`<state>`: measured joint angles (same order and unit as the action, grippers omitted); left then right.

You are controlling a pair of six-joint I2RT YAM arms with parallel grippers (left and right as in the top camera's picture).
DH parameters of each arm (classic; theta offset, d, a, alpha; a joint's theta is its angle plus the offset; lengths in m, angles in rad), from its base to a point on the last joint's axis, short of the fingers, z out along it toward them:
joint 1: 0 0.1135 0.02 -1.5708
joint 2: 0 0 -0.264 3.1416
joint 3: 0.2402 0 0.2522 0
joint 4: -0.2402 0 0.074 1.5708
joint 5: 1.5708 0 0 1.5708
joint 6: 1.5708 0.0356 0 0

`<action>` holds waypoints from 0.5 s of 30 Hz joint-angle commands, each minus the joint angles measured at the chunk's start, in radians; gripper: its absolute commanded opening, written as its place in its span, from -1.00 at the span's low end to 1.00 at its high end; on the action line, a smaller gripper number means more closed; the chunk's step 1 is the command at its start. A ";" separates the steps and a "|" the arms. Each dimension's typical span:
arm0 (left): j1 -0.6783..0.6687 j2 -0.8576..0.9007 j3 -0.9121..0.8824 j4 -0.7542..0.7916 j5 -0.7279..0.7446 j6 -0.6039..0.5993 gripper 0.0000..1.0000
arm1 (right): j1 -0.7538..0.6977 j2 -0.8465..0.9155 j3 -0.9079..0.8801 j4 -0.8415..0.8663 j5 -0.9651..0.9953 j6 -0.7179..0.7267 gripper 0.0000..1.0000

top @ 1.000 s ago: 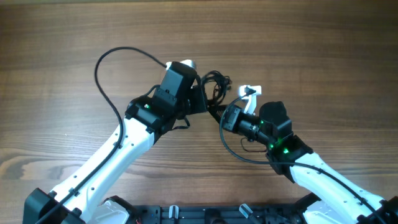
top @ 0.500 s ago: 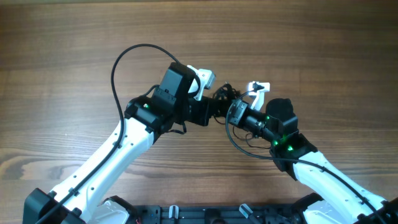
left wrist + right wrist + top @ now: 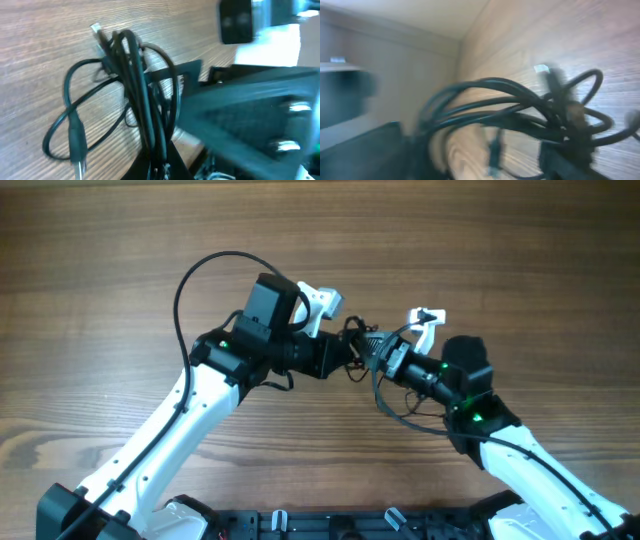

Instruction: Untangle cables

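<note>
Now that the right arm has drawn rightward, the cables (image 3: 139,90) hang from the left claw.
Left claw (image 3: 352,352) alone clenches the bundle — wooden bench (image 3: 100,260) below.

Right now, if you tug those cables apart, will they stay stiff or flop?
Probably floppy: the cables are thin cords sagging in loose loops. Likely light, given thin strands and small plug ends. They may snag rather than slide, since loops cross.

matt wood-grain table (image 3: 100,260), glossy blk cables (image 3: 136,95)
</note>
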<state>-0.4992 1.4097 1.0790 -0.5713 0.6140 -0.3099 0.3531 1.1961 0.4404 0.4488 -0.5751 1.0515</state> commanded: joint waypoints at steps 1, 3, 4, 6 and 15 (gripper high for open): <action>0.086 -0.007 0.000 0.006 0.026 -0.176 -0.92 | -0.107 -0.022 0.010 -0.001 -0.189 -0.005 0.85; 0.136 -0.007 0.000 0.019 0.026 -0.227 -0.92 | -0.152 -0.022 0.010 -0.003 -0.264 -0.018 0.96; 0.159 -0.007 0.000 0.021 0.027 -0.230 -0.92 | -0.174 -0.022 0.010 -0.005 -0.294 -0.061 0.99; 0.194 -0.007 0.000 0.021 0.028 -0.230 -0.92 | -0.198 -0.022 0.010 -0.017 -0.328 -0.151 0.99; 0.237 -0.007 0.000 0.149 0.454 -0.093 -0.92 | -0.201 -0.022 0.010 -0.307 -0.253 -0.741 0.99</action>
<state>-0.2649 1.4097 1.0767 -0.4397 0.8371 -0.5014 0.1543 1.1774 0.4477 0.1493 -0.8368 0.4805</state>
